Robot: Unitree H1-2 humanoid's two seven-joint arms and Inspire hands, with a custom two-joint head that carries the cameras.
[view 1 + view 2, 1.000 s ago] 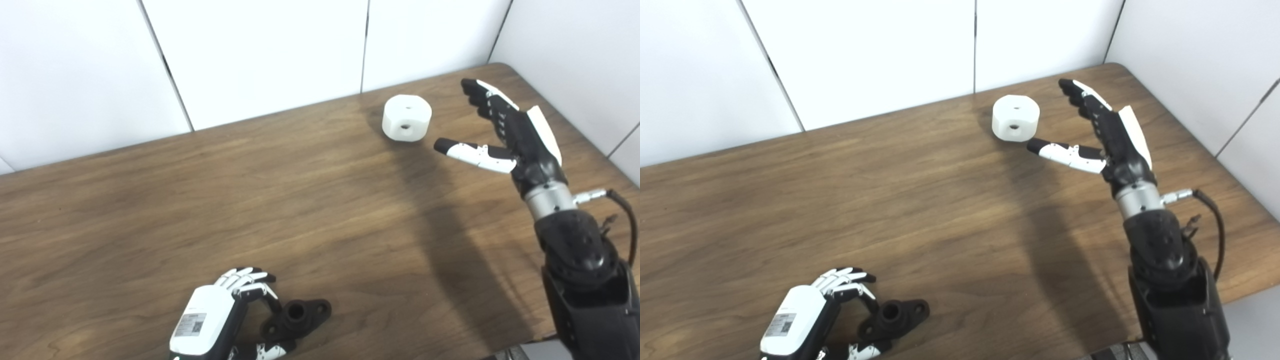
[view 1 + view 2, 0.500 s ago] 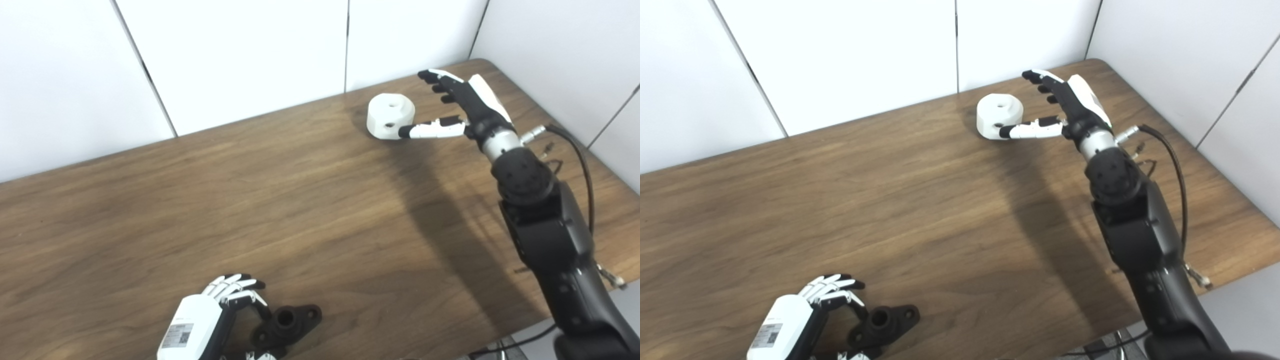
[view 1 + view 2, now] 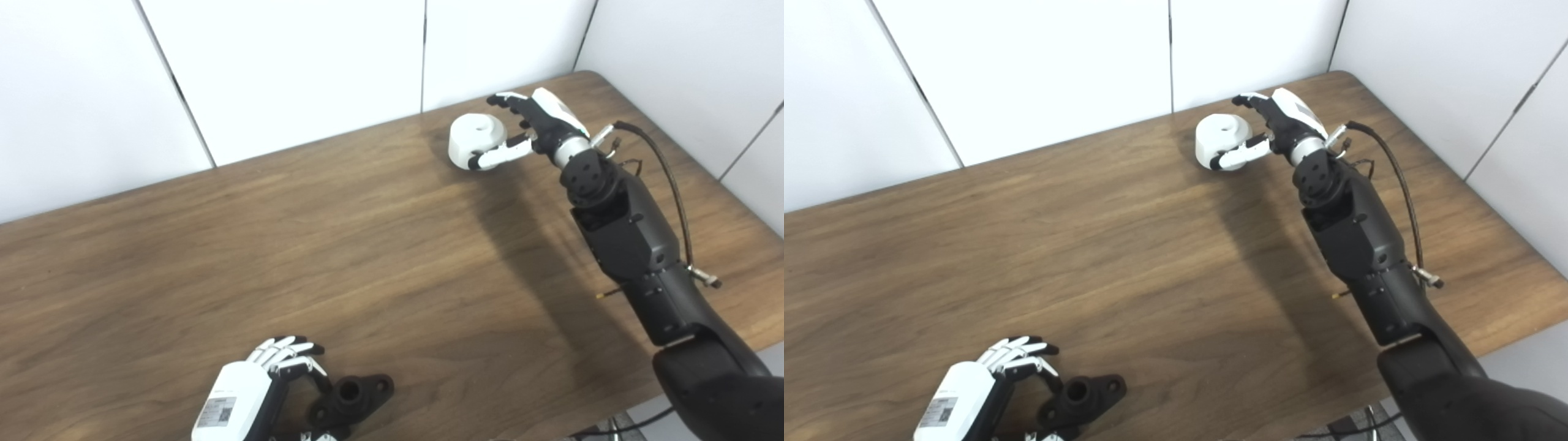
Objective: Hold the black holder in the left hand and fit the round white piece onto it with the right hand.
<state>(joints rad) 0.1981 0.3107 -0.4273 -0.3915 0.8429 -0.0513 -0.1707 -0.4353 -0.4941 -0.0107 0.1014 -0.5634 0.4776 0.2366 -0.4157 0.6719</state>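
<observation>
The round white piece (image 3: 474,138) sits on the table near the far right corner. My right hand (image 3: 531,119) is open at it: the thumb (image 3: 495,157) lies across its front and the fingers (image 3: 507,100) are held out clear of its back edge. The piece still rests on the table. The black holder (image 3: 354,397), with a raised hollow hub and flat ears, lies at the near edge. My left hand (image 3: 245,401) is closed over its left end, with fingers on top and the thumb underneath at the picture's bottom edge. The holder also shows in the right eye view (image 3: 1082,394).
The wooden table (image 3: 306,245) runs to white wall panels at the back and right. Its rounded far right corner is just behind my right hand. A cable (image 3: 664,168) loops off the right wrist. The table's near right edge falls away by the right forearm.
My right hand has reached forward and left to the white piece, and its thumb and fingers are still open at it. My left hand and the holder have stayed put. The camera shifted early on.
</observation>
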